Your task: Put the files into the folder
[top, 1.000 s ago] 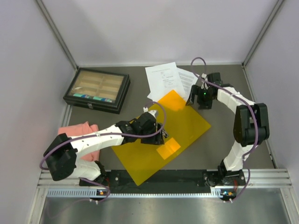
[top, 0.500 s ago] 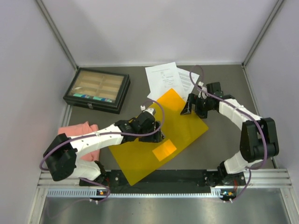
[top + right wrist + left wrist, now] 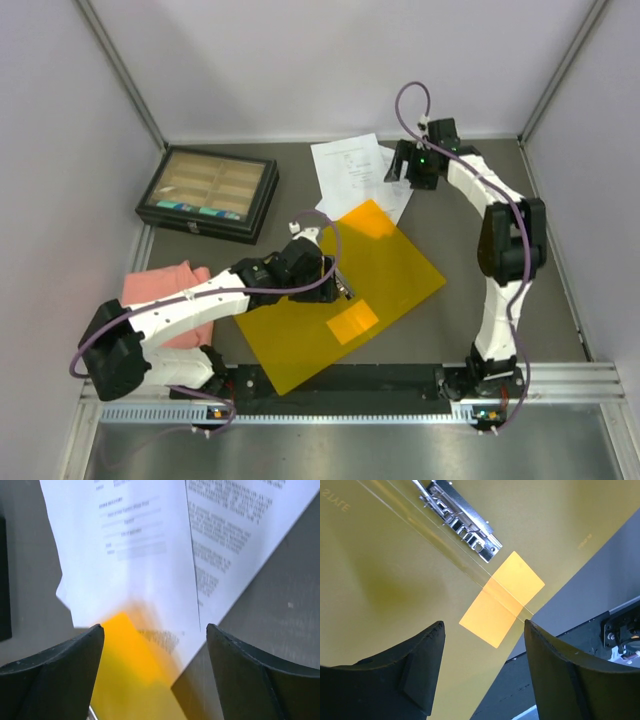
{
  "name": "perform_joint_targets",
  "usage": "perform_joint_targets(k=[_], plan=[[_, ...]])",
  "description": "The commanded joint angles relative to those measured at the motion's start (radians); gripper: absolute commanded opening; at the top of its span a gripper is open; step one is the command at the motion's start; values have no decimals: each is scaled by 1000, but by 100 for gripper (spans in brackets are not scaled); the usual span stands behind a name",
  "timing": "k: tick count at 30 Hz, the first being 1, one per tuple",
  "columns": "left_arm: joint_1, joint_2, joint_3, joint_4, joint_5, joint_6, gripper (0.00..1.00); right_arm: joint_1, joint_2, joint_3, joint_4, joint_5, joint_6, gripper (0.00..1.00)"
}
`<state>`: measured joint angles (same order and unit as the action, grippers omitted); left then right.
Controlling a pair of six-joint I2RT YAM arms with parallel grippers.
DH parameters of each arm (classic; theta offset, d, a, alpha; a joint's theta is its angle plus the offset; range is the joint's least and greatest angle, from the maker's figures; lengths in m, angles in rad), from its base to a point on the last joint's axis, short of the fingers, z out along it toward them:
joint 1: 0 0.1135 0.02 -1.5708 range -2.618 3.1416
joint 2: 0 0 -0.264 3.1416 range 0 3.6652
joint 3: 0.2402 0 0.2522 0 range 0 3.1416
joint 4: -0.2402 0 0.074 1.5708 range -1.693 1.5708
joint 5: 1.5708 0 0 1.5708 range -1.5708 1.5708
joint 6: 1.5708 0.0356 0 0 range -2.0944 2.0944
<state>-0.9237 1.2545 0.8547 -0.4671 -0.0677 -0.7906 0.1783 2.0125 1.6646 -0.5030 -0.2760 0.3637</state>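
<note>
Top external view: the folder (image 3: 400, 270) lies flat in the middle of the bench (image 3: 480, 200), turned like a diamond. It is yellow-orange translucent plastic, and its near corner reaches the black strip (image 3: 400, 375) along the bench's near edge. Its far corner lies on top of the files (image 3: 350, 170), white sheets printed with black text, fanned out at the far middle of the bench. The right wrist view shows that yellow corner, blurred, covering the lower edge of the paper. In the left wrist view a metal clip (image 3: 459, 520) sits on the folder's surface, with a deeper orange pocket (image 3: 501, 599) just beside its end.

The left jaws are spread apart above the folder with nothing between them. The right jaws are likewise spread wide above the files, holding nothing.

The bench top is dark grey. A black compartment box (image 3: 207, 192) with a clear lid stands at the far left, and a pink cloth (image 3: 165, 285) lies nearer on the left. Pale walls framed by metal posts (image 3: 120, 70) enclose the space.
</note>
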Motion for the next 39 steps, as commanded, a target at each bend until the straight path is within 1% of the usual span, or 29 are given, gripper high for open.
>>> perform_joint_targets(k=[1, 4, 7, 9, 10, 11, 13, 14, 15, 16, 17, 18, 19, 20, 21, 22, 23, 24, 25, 26, 27, 30, 31, 32, 34, 35, 36, 37, 39], plan=[[11, -56, 12, -62, -70, -12, 70, -7, 135, 156, 38, 12, 12, 80], [20, -79, 23, -85, -110, -13, 70, -5, 198, 199, 81, -5, 20, 75], [39, -98, 36, -102, -144, -15, 71, -5, 232, 202, 122, -8, 14, 72], [80, -98, 49, -110, -153, -15, 72, -5, 245, 211, 123, 1, 3, 72], [106, -95, 66, -107, -132, -13, 72, -5, 255, 215, 121, 1, -2, 72], [181, -81, 70, -58, -35, 2, 72, -5, 259, 216, 119, 3, -8, 72], [273, -57, 84, 13, 99, 8, 72, -5, 265, 215, 118, -6, -8, 72], [357, -11, 93, 50, 153, 5, 71, -5, 269, 210, 119, -9, -9, 72], [387, 21, 112, 115, 233, 2, 70, -5, 269, 207, 123, -15, -8, 72], [411, 60, 171, 137, 253, -2, 66, -7, 269, 201, 127, -18, -3, 72], [436, 148, 211, 154, 270, -2, 64, -5, 270, 195, 133, -26, 3, 72], [442, 196, 257, 188, 287, 1, 61, -5, 270, 193, 135, -32, 6, 72], [445, 247, 353, 202, 287, 7, 54, -5, 272, 193, 139, -35, 7, 72], [448, 351, 404, 209, 283, 13, 50, -5, 272, 192, 144, -38, 14, 72], [451, 405, 455, 214, 289, 10, 45, -5, 275, 193, 147, -40, 15, 72], [457, 460, 554, 226, 308, 10, 41, -7, 276, 193, 147, -40, 17, 72], [468, 567, 605, 237, 325, 7, 34, -8, 276, 195, 149, -37, 17, 72], [473, 618, 697, 245, 333, 2, 31, -10, 275, 195, 155, -41, 18, 72], [480, 669, 740, 260, 342, 1, 26, -11, 278, 196, 161, -45, 20, 72], [483, 759, 782, 265, 339, -1, 21, -13, 278, 199, 162, -49, 26, 72], [488, 798, 844, 277, 341, -7, 19, -13, 285, 205, 164, -60, 30, 72], [506, 927, 918, 357, 356, -19, 16, -14, 296, 221, 172, -63, 32, 72], [510, 956, 972, 361, 350, -15, 16, -14, 305, 231, 170, -65, 34, 72], [513, 1017, 1004, 348, 338, -16, 16, -14, 311, 236, 169, -66, 37, 72], [517, 1085, 1121, 309, 341, -22, 15, -14, 327, 247, 166, -74, 40, 72], [519, 1152, 1161, 288, 339, -22, 13, -13, 330, 247, 164, -71, 44, 72], [520, 1181, 1225, 239, 330, -22, 11, -13, 331, 247, 164, -75, 46, 72], [522, 1224, 1242, 219, 319, -25, 8, -13, 334, 242, 169, -80, 49, 72], [526, 1249, 1242, 191, 292, -38, 6, -8, 339, 231, 179, -81, 47, 72]])
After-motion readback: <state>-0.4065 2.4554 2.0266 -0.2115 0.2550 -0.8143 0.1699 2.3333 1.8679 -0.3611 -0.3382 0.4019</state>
